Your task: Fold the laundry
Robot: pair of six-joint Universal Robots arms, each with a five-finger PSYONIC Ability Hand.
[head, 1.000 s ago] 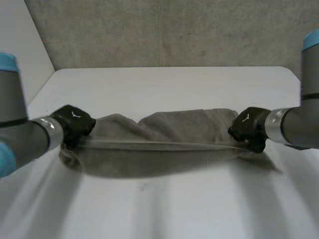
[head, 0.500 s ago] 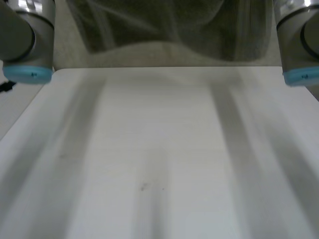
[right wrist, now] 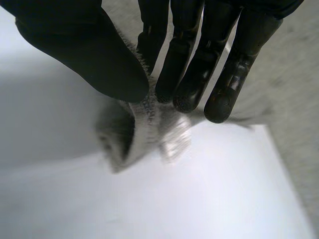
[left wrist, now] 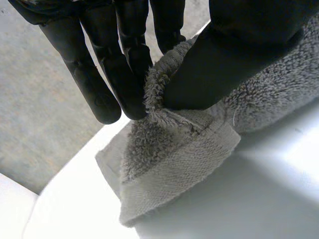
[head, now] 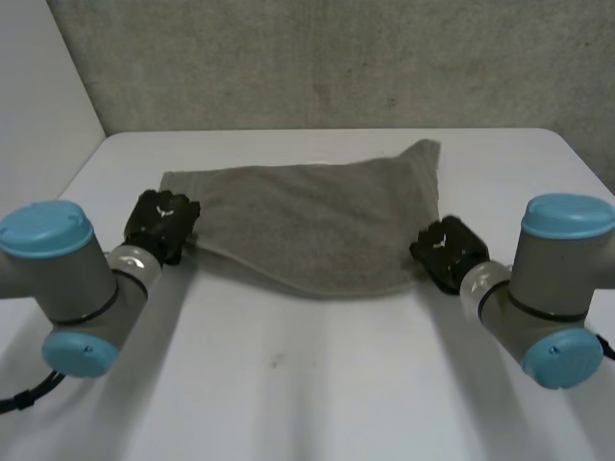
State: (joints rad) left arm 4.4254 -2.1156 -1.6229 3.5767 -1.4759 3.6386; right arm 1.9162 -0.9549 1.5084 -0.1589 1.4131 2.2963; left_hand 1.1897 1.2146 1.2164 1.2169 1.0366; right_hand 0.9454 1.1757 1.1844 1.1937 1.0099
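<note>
Left hand (head: 161, 223) and right hand (head: 444, 252) are pinching, fingers (left wrist: 124, 74) to thumb, near corners of the soft, limp grey terry towel (head: 307, 216); hemmed corners are likely holding best.

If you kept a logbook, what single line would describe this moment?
towel: spread on table | left hand: pinching one near corner | right hand: pinching the other near corner

Left arm (head: 72, 279): reaches in low from the near left, elbow bent.
Left hand (head: 161, 224): straight fingers (left wrist: 102, 89) and thumb (left wrist: 234, 55) pinch the towel (head: 307, 216) at its near left corner.
Right arm (head: 548, 288): reaches in low from the near right, elbow bent.
Right hand (head: 444, 252): thumb (right wrist: 94, 55) and fingers (right wrist: 187, 74) pinch the towel's near right corner.
</note>
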